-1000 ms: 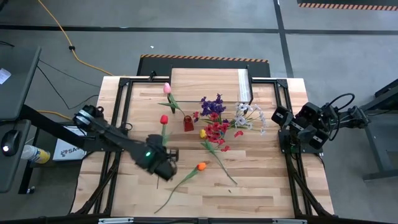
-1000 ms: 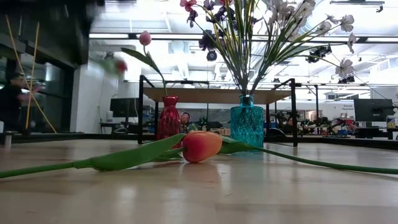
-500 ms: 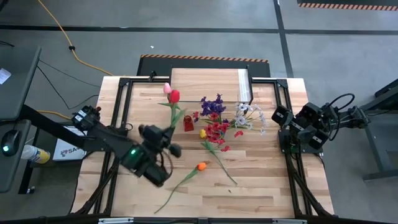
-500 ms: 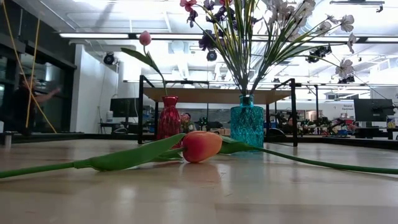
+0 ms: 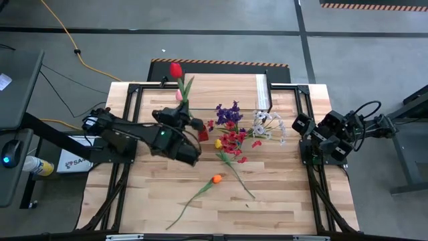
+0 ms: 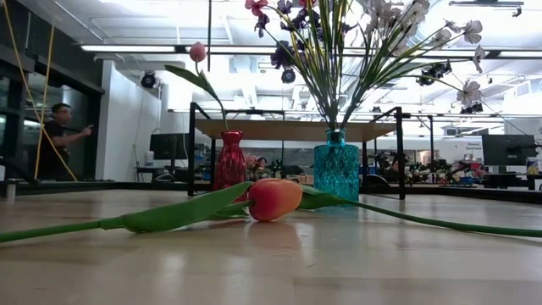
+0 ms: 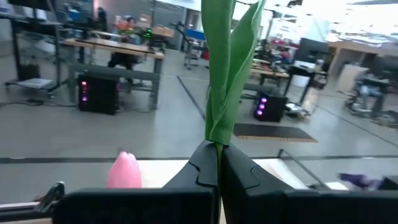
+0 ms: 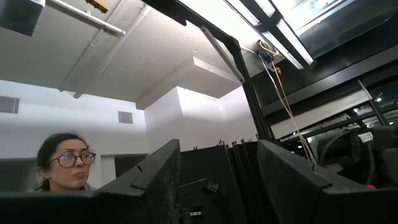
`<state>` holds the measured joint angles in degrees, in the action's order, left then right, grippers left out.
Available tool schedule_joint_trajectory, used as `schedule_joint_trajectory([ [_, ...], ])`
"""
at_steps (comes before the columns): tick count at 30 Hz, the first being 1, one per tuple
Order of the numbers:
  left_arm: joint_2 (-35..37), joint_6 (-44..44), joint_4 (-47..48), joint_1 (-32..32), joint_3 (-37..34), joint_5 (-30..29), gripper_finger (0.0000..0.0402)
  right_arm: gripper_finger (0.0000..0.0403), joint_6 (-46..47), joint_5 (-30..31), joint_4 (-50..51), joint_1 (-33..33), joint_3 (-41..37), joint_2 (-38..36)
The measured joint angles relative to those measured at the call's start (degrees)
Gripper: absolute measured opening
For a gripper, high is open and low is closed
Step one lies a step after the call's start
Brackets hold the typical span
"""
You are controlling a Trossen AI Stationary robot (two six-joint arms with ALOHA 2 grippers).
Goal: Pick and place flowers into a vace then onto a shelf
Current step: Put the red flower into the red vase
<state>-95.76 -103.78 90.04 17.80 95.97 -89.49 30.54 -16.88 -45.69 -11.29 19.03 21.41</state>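
while the left gripper (image 5: 189,124) sits clamped tight on the green stem of a red tulip (image 5: 176,69), holding it upright just beside the small red vase (image 5: 202,133), the stem end could miss the vase's narrow neck or knock the vase over. a pink tulip (image 5: 179,96) already leaning out of that vase crowds the opening. beyond it stands the blue vase (image 6: 336,169) of mixed sprays; nearer lies an orange tulip (image 5: 216,179). behind waits the shelf (image 5: 221,90). the right gripper (image 5: 305,144), fingers spread and empty, rests well apart.

yellow cable (image 5: 67,37), computer mouse (image 5: 8,158), person (image 6: 58,140)
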Motion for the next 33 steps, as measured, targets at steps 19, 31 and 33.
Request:
schedule_joint_trajectory([
  [19,-8.0,-3.4,-1.1,-6.8,-0.1,-0.2,0.0032,0.0204,-0.5,0.0,0.7,0.0,0.0,0.0],
  [31,-8.4,-18.9,-0.7,-10.0,-8.1,-0.5,0.0032,0.0206,1.6,0.0,0.9,0.0,0.0,0.0],
  [33,-8.4,-21.8,-0.7,-10.0,-10.3,-0.4,0.0032,0.0206,1.6,0.0,0.9,0.0,0.0,0.0],
])
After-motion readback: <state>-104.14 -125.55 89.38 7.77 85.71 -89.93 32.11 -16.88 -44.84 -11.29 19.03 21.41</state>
